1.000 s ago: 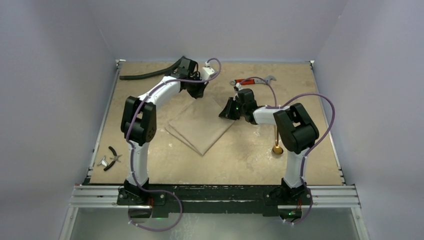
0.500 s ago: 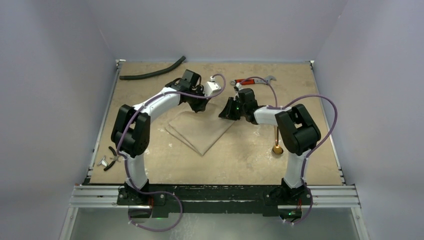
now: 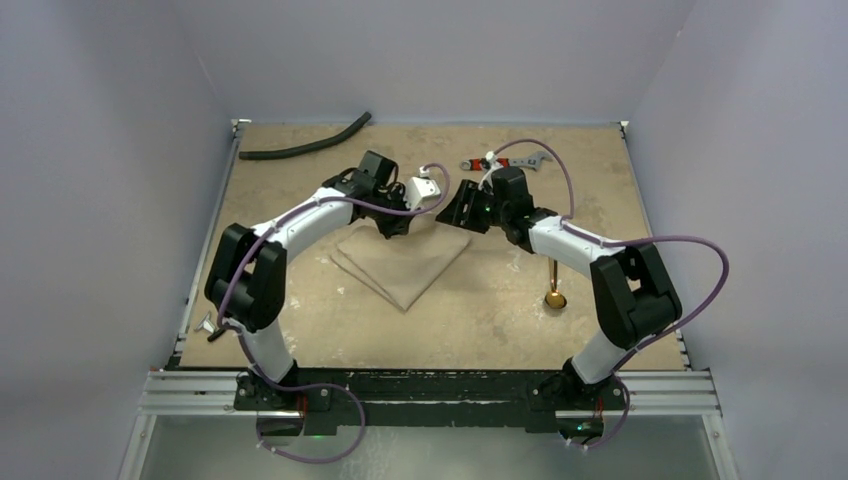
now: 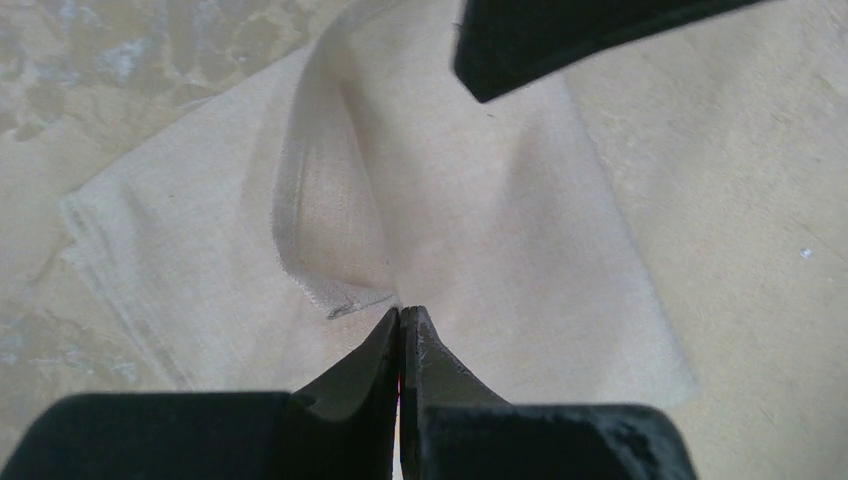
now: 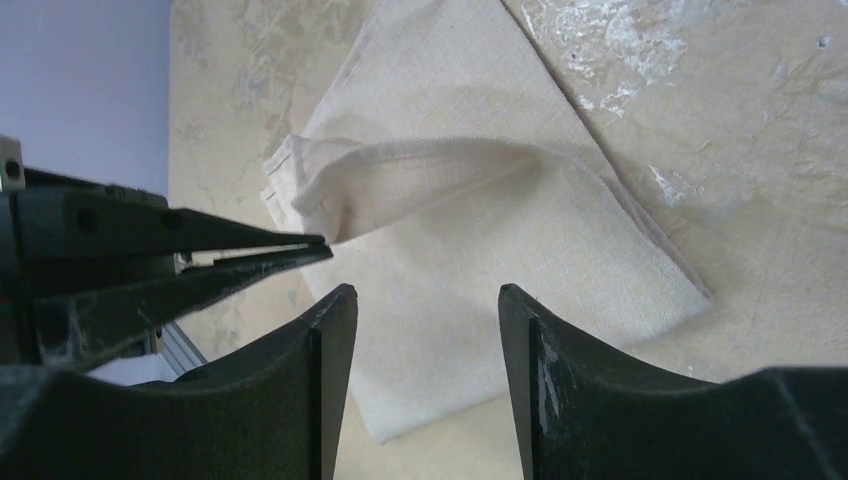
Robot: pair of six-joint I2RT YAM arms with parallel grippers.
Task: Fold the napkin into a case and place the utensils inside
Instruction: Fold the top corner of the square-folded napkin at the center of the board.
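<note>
Presently the left gripper (image 4: 402, 318) clamps a raised layer of the napkin (image 4: 520, 240). Just above, the right gripper (image 5: 425, 295) hangs parted, empty.

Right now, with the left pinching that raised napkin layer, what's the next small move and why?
Probably draw the left gripper toward the front, folding the pinched layer over the napkin. The left gripper is shut on the napkin's top layer, lifted but not yet laid down, so the fold is still to be finished.
</note>
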